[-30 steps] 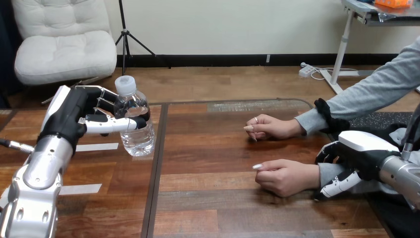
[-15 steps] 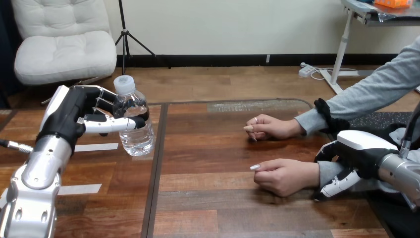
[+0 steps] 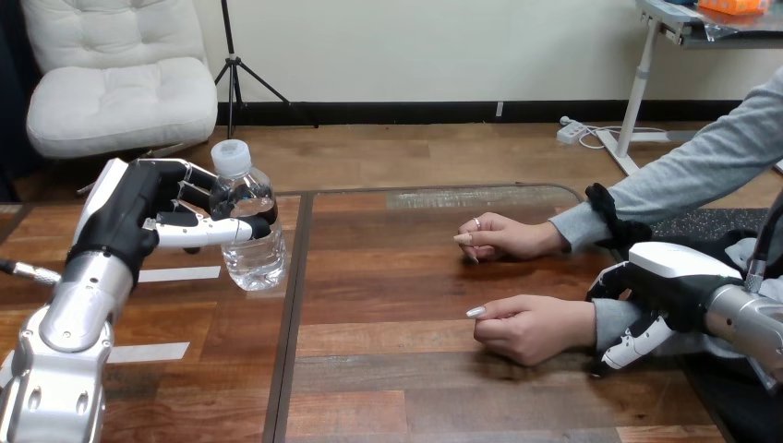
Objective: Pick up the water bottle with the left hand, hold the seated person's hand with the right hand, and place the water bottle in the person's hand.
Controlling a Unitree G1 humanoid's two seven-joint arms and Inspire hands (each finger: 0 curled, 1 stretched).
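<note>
Gripping upright water bottle (image 3: 254, 263) in left robot hand (image 3: 129, 217), well left of person's nearer hand (image 3: 531, 330); can't tell grip of right robot hand (image 3: 669, 277) beside wrist (image 3: 596, 323).

Clear glossy plastic for the bottle (image 3: 249, 242) — grained wood with a soft sheen for the table (image 3: 415, 277). Silver metal on the left forearm (image 3: 78, 305), smooth white shells over matt black on the left hand (image 3: 138, 217).

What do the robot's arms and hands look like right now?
Both forearms are silver metal: the left forearm has bolted, rounded segments, the right forearm is a smooth cylinder. The left hand is black with a white shell on its back and black-and-white jointed fingers. The right hand is black under a rounded white shell.
</note>
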